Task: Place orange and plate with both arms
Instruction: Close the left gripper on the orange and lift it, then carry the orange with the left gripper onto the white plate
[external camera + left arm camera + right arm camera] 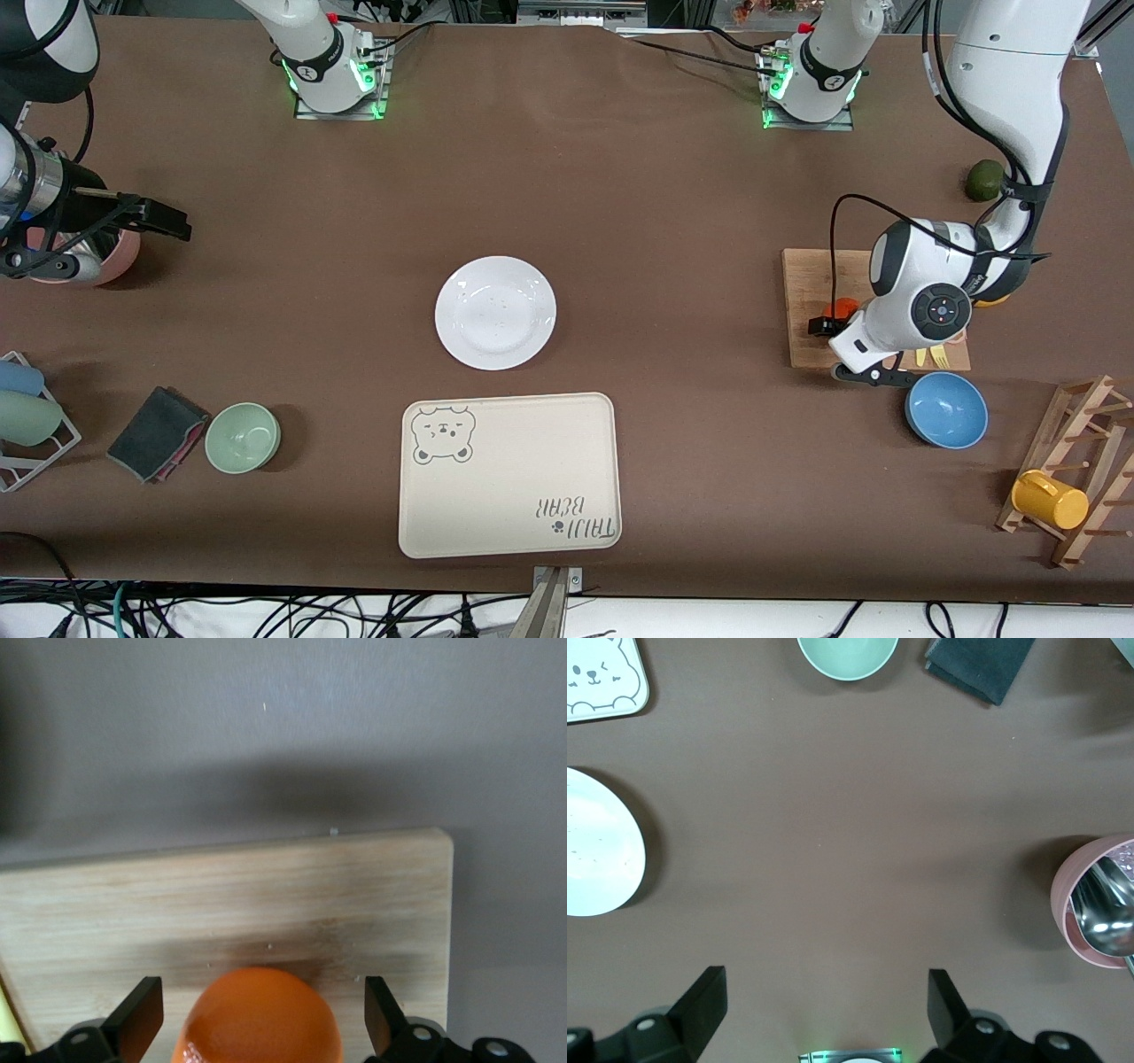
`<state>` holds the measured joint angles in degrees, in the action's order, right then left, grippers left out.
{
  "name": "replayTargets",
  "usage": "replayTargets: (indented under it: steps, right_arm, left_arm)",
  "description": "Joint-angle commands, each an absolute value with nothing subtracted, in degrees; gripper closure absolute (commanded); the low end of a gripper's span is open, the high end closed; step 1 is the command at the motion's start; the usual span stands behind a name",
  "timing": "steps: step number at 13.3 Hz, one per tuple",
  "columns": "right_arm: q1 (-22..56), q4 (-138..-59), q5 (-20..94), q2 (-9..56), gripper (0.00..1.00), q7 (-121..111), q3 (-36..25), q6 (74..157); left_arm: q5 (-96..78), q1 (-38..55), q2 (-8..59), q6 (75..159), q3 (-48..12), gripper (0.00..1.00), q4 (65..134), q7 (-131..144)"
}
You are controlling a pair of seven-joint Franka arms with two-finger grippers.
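The orange (840,308) sits on a wooden cutting board (811,283) toward the left arm's end of the table. My left gripper (833,330) is low over the board, open, with one finger on each side of the orange (261,1019) and a gap to each. The board also shows in the left wrist view (221,904). The white plate (495,312) lies at the table's middle, empty. My right gripper (164,221) is open and empty, up over the table's right-arm end beside a pink bowl (120,252). The plate's edge shows in the right wrist view (594,846).
The beige bear tray (509,474) lies nearer the camera than the plate. A green bowl (243,437) and dark cloth (158,432) lie near the right arm's end. A blue bowl (946,409), a wooden rack with a yellow mug (1050,501) and a dark green fruit (983,180) surround the board.
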<state>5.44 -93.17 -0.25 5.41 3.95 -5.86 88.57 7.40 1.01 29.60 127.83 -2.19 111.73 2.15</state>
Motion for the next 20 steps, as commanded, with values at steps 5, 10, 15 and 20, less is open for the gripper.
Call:
replayTargets:
  steps: [5,10,15,20]
  right_arm:
    - [5.27,-93.08,0.62,5.10,0.00,3.16,-5.98,87.98]
    - [5.27,-93.08,0.62,5.10,0.00,3.16,-5.98,87.98]
    - [5.27,-93.08,0.62,5.10,0.00,3.16,-5.98,87.98]
    - [5.27,-93.08,0.62,5.10,0.00,3.16,-5.98,87.98]
  left_arm:
    - [8.17,0.88,26.89,125.33,-2.20,0.00,115.40,2.46]
    - [8.17,0.88,26.98,125.42,-2.20,0.00,115.40,2.46]
    - [8.09,1.67,25.67,123.94,-3.07,0.68,113.57,3.34]
    - [5.29,2.28,26.28,111.63,-8.95,0.70,100.13,9.91]
